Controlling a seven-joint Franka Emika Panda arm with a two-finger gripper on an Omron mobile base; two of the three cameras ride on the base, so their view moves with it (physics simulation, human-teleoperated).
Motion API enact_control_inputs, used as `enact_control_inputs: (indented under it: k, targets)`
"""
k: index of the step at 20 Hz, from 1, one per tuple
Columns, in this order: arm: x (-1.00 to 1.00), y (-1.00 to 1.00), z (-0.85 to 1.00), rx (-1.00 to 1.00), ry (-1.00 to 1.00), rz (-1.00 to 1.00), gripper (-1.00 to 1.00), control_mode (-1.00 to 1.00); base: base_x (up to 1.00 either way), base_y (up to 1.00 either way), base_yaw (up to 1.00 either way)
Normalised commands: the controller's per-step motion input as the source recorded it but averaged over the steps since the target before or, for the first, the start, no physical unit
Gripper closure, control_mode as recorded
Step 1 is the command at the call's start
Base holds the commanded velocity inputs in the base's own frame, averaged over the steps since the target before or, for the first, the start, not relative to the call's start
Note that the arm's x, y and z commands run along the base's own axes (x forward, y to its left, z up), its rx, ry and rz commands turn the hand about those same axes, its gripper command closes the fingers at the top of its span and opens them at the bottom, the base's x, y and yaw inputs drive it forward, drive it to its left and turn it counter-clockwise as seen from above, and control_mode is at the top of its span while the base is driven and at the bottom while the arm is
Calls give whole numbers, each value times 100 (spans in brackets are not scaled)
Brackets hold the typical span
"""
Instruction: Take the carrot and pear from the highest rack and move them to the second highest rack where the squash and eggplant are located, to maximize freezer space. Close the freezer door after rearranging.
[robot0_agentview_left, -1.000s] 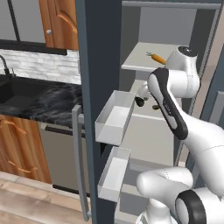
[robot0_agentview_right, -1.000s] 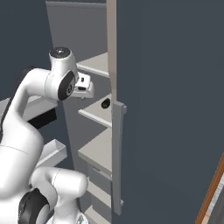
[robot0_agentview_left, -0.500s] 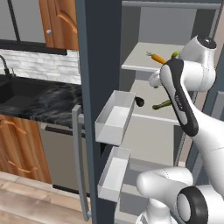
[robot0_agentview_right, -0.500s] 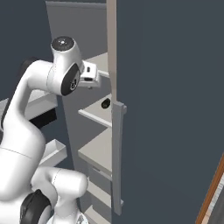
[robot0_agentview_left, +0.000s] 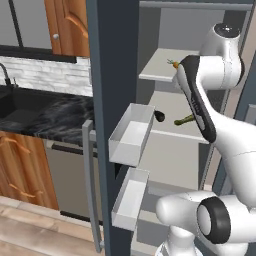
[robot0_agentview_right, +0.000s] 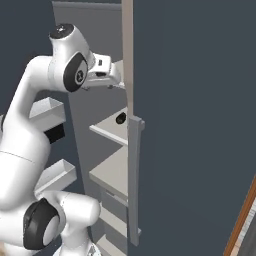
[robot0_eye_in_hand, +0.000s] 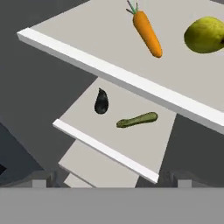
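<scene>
We see the freezer door (robot0_agentview_left: 102, 125) standing open, its two white door bins (robot0_agentview_left: 131, 134) facing the shelves. Our claw (robot0_agentview_right: 116, 80) is raised level with the highest rack (robot0_eye_in_hand: 109, 61), out in front of its front edge, and from the hand view its fingers are spread wide with nothing between them.

On the highest rack the carrot (robot0_eye_in_hand: 147, 32) lies with its green top pointing away from the rack's front edge. The pear (robot0_eye_in_hand: 206, 35) sits just beside it, apart from it and not touching. In the left base view we catch the carrot (robot0_agentview_left: 174, 64) peeking out beside the arm.

One level down, on the second highest rack (robot0_eye_in_hand: 94, 142), the eggplant (robot0_eye_in_hand: 101, 102) and the squash (robot0_eye_in_hand: 137, 120) lie near each other without touching, the long green squash closer to the rack's front edge. The left base view shows the same pair, eggplant (robot0_agentview_left: 159, 116) and squash (robot0_agentview_left: 184, 120), with the arm passing in front of the squash's far end.

To the left of the freezer we see a dark countertop (robot0_agentview_left: 55, 112) with a sink (robot0_agentview_left: 12, 102), and wooden cabinets (robot0_agentview_left: 67, 22) above.
</scene>
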Motion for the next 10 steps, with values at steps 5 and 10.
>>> enact_control_inputs:
  k: [5, 10]
  targets:
    - [43, -8, 1, -14, -6, -2, -100, -100, 0, 0, 0]
    - [54, -15, 15, -3, 0, -1, -100, -100, 0, 0, 0]
